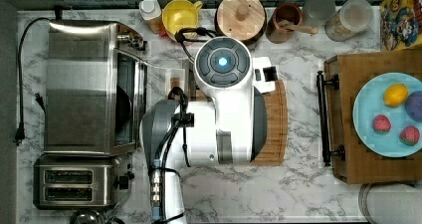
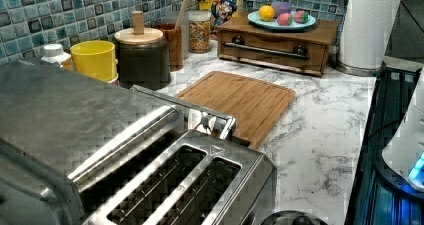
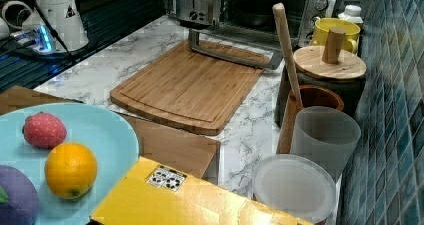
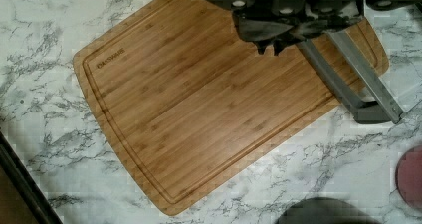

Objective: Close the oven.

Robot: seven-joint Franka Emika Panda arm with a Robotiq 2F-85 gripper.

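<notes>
Brushed steel covers the oven (image 1: pixel 82 87), which stands at the top view's left end of the marble counter (image 1: pixel 298 194), with the small toaster (image 1: pixel 74 186) just beside it. Its glass door hangs open, folded down flat, so the bar handle (image 3: pixel 232 55) lies over the near edge of the wooden cutting board (image 3: pixel 187 87). In the wrist view the claw (image 4: pixel 271 47) hovers above the board, still high above that handle (image 4: pixel 348 79); I cannot tell how far its fingers are parted, and it appears to hold nothing. The handle's long axis runs parallel to the oven front, across the board's edge. From the claw, the oven cavity lies beyond the handle, towards the top view's left. To my eye, closing means getting under the bar and swinging it up and over towards the oven.
</notes>
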